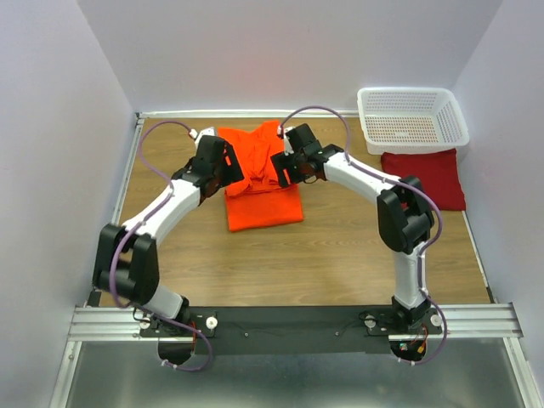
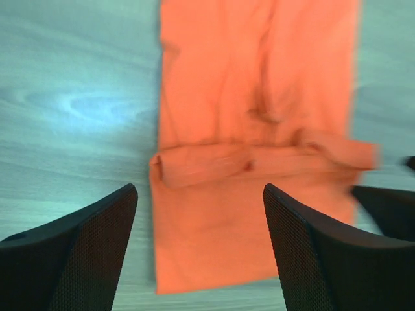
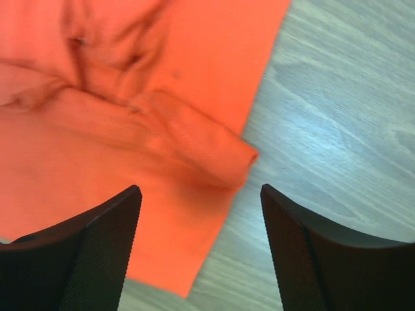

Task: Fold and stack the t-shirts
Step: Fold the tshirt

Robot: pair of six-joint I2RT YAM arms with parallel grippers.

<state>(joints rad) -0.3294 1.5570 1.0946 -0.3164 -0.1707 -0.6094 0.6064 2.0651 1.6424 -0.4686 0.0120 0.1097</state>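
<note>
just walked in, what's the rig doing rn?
Both arms are working on the orange t-shirt in the middle of the table. It is partly folded: the near half lies flat, and the far half is rumpled with a rolled fold across it. The left gripper and right gripper hover open over its two sides, holding nothing. A dark red t-shirt lies folded at the right edge beside a white basket. Nothing is stacked yet.

White mesh basket (image 1: 413,119) at far right corner of wooden table (image 1: 340,255); aluminium rail (image 1: 484,321) along near edge
</note>
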